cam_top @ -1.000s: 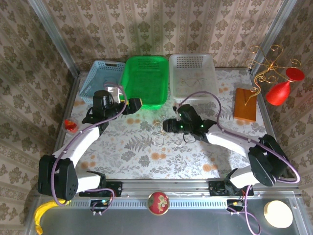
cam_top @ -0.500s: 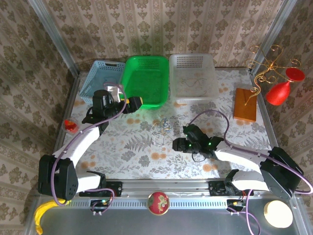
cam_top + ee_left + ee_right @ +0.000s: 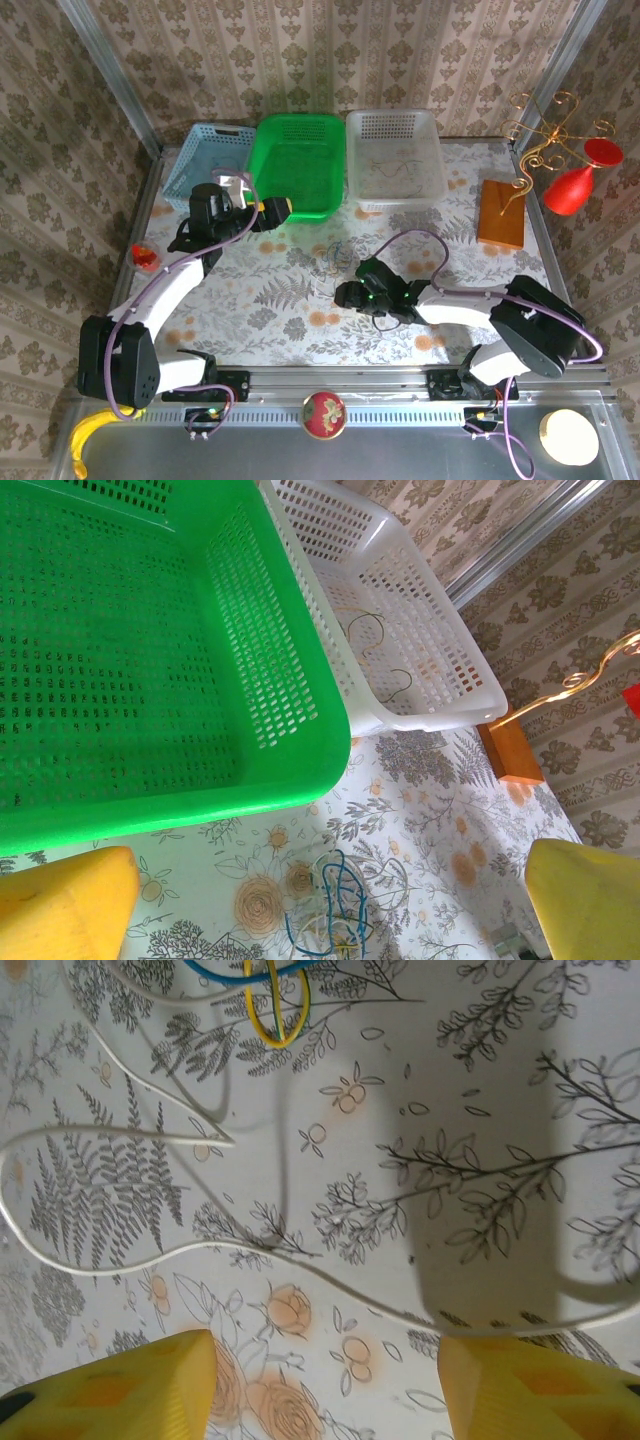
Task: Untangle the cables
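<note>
From above, the thin blue, yellow and whitish cables (image 3: 333,258) lay knotted mid-table beside the right gripper (image 3: 341,295), the left gripper (image 3: 272,212) near the green perforated plastic basket (image 3: 300,160); its wrist view showed jaws spread, empty; the right wrist view showed parted, empty jaws facing a whitish strand (image 3: 400,1316), seemingly next to be pinched and drawn free.

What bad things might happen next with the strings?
The white cable lies thin and flat on the table between the open right fingers, so they may close and miss it. It seems to lead toward the tangle of blue and yellow cables, so pulling might tighten the tangle or drag it along. The left fingers are open near the green basket, so nothing pins the tangle.
</note>
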